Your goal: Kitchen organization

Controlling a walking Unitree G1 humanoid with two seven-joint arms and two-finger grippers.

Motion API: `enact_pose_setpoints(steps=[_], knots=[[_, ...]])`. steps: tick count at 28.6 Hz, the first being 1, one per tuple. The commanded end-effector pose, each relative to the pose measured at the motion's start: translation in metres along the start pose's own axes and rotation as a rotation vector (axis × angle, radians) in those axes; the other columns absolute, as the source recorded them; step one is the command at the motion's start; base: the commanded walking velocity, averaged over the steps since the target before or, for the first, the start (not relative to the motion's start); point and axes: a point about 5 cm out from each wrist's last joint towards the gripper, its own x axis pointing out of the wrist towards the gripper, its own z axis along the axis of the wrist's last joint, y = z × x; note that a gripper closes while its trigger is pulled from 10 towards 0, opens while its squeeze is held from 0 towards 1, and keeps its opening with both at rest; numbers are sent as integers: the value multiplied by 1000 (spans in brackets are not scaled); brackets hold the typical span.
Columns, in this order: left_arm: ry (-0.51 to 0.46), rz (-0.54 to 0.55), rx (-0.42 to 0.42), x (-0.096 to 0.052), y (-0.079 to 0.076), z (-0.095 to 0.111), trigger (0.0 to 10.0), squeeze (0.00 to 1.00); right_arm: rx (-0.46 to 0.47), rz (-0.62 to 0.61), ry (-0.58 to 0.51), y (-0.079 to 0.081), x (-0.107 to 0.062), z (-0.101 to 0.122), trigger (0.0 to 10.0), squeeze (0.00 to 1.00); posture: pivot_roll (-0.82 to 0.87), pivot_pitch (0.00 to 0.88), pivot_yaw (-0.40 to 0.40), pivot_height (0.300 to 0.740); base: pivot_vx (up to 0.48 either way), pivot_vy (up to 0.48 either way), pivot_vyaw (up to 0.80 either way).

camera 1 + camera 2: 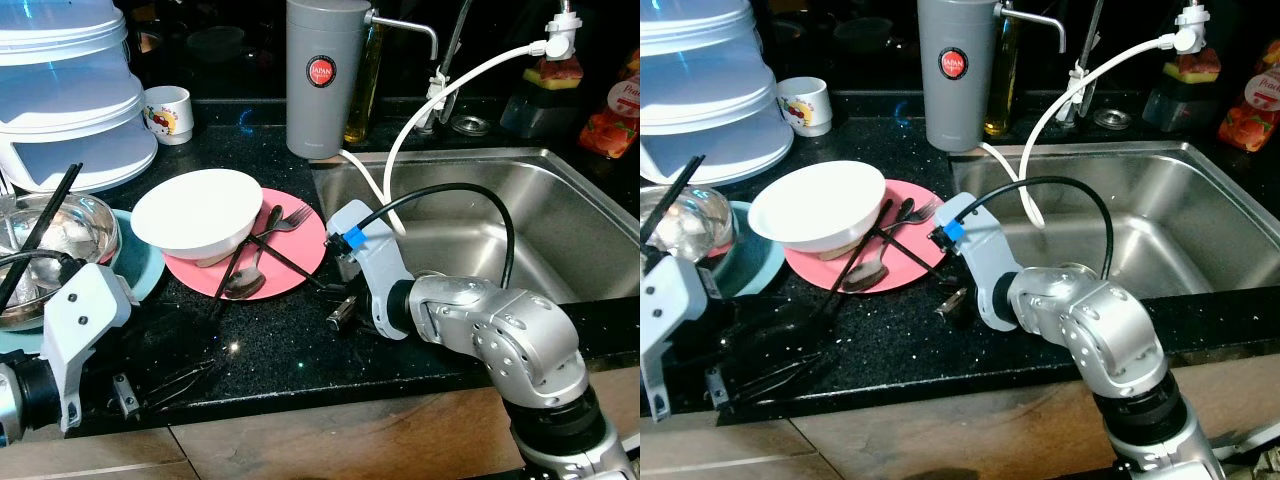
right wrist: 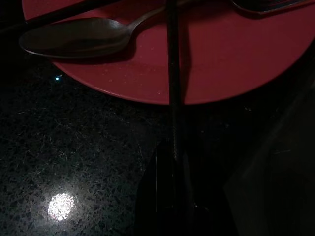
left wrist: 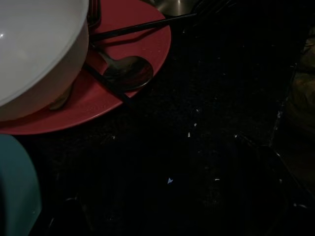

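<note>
One chopstick (image 2: 173,93) sits pinched in our right hand (image 2: 172,162) at the plate (image 2: 236,64) edge, so we should lift it slowly, clear of the spoon (image 2: 74,42).

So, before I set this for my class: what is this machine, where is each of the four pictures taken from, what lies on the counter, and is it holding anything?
It is a humanoid robot at a kitchen counter. The two wide pictures come from cameras in its head, looking down. The two dark ones come from cameras on its wrists.

On the black counter sits a pink plate carrying a white bowl, a spoon, a fork and black chopsticks. A steel sink lies to the right.

The right gripper appears closed on one chopstick at the plate's edge. The left gripper rests low on the counter, holding nothing that I can make out.
</note>
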Motion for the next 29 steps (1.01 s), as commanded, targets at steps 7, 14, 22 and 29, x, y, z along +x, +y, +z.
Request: enact_pose_setpoints(steps=[7, 14, 22, 29], knots=[[13, -17, 50, 6, 9, 1, 10000, 0, 57, -74, 24, -19, 5, -6, 0, 0, 22, 43, -54, 740, 0, 0, 0], [-47, -25, 98, 21, 30, 17, 10000, 0, 40, -210, -6, -58, 2, 13, 0, 0, 2, 90, -42, 740, 0, 0, 0], [-72, -77, 83, 28, 27, 17, 10000, 0, 32, -243, 8, -67, -6, 11, 0, 0, 2, 91, -46, 740, 0, 0, 0], [-91, -106, 71, 33, 24, 16, 10000, 0, 7, -211, 8, -68, -5, 15, 0, 0, 3, 84, -56, 740, 0, 0, 0]])
